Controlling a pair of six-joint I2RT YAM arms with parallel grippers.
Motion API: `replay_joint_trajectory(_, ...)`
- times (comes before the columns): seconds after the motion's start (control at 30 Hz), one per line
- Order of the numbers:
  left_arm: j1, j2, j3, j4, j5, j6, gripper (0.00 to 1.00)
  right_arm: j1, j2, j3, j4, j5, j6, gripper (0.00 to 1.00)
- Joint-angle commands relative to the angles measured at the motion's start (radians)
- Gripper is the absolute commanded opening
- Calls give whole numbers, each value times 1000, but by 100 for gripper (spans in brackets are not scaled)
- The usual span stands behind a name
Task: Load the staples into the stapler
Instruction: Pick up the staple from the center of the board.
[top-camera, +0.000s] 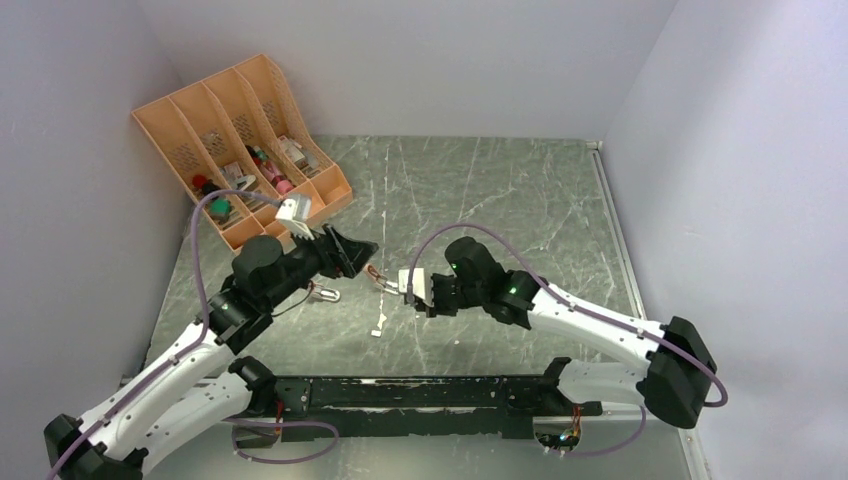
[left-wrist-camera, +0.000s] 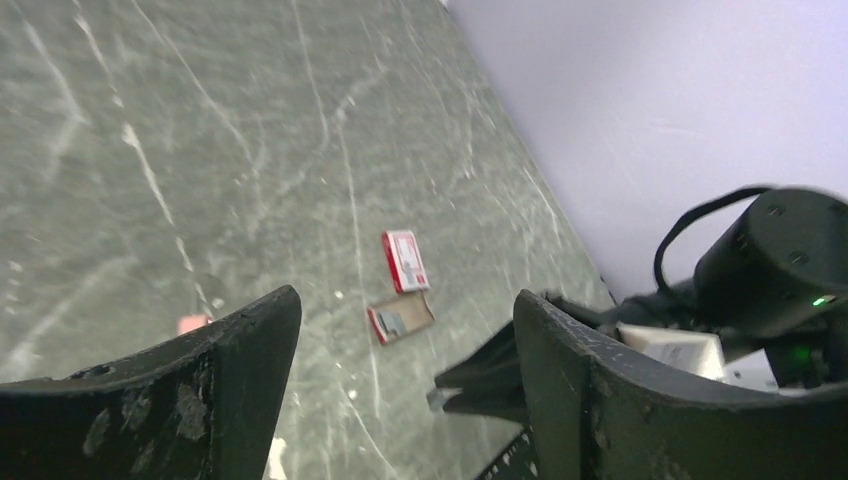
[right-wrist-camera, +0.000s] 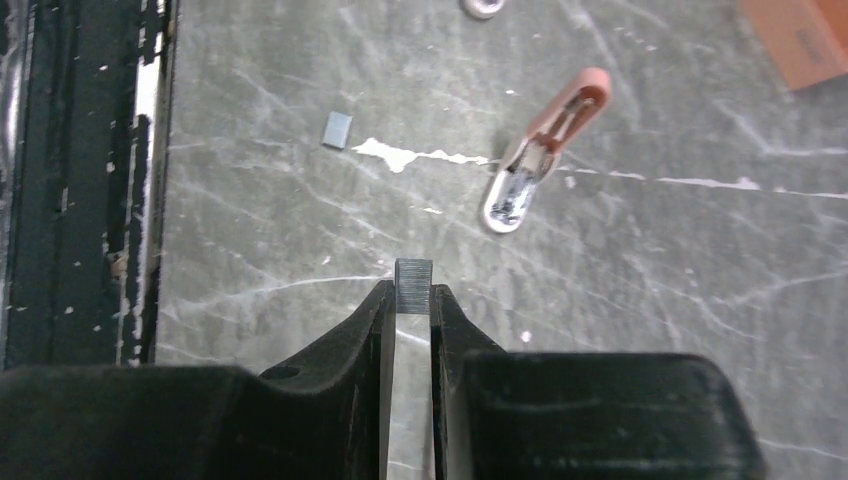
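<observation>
One ridged grey staple strip (right-wrist-camera: 414, 281) sits pinched in the right jaws — left jaws gape wide.

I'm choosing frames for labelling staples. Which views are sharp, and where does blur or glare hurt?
Right wrist: the staple strip in the right gripper is crisp, the stapler glares at its metal tip. Left wrist: soft throughout, the box lettering unreadable. Top external: evenly lit, the loose strip a speck.
</observation>
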Motion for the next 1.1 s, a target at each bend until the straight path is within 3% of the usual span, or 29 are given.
replay_joint_trajectory(0.0,-2,40,-60,85,184,-176,80,0,-49,48,-17,82,-28,15)
replay_joint_trajectory(0.23,-53,50,-161,231,221,-347,74,2,-130,39,41,181,-73,15)
replay_joint_trajectory(0.47,-149,142,-128,292,210,-309,67,2,-141,50,148,214,-90,15)
replay_joint_trajectory(1.07,-156,179,-114,391,133,-305,50,61,-137,83,197,225,-121,16)
